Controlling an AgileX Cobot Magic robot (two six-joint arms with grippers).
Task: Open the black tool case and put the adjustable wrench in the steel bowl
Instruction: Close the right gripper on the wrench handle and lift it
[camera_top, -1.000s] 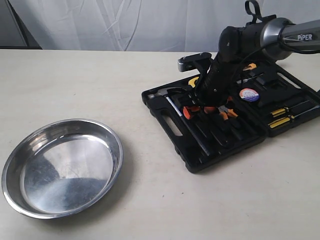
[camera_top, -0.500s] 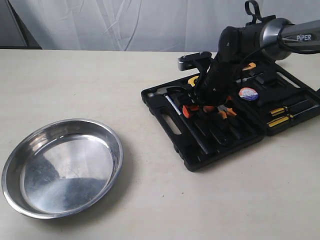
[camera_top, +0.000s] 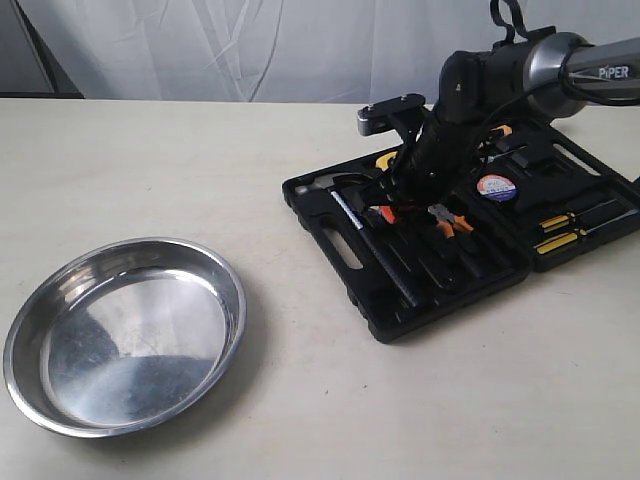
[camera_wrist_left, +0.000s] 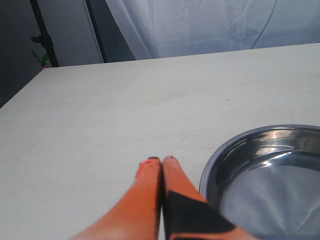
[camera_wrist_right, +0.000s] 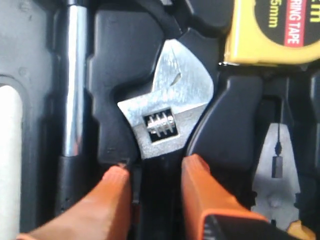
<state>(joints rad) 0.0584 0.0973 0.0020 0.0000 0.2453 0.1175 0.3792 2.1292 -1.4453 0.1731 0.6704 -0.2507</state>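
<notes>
The black tool case (camera_top: 440, 318) lies open on the right of the table. The adjustable wrench (camera_wrist_right: 169, 107) rests in its moulded slot, silver head showing and its black handle running back between my right gripper's (camera_wrist_right: 156, 172) orange fingers. That gripper is open, one finger on each side of the handle, with a thin gap still visible on one side. In the exterior view the right arm (camera_top: 440, 140) hides the wrench. The steel bowl (camera_top: 125, 335) sits at the front left. My left gripper (camera_wrist_left: 161, 161) is shut on nothing, well above the table beside the bowl's rim (camera_wrist_left: 212, 165).
In the case, a long hammer (camera_top: 375, 250) lies next to the wrench slot, with its shaft (camera_wrist_right: 75, 90) close to one finger. A yellow tape measure (camera_wrist_right: 270, 35), orange-handled pliers (camera_top: 452, 222), yellow screwdrivers (camera_top: 575, 235) and a tape roll (camera_top: 497, 188) also fill the case.
The right arm has shifted slightly and its gripper has risen a little, and less of its orange fingers shows. The bowl and case have not moved.
</notes>
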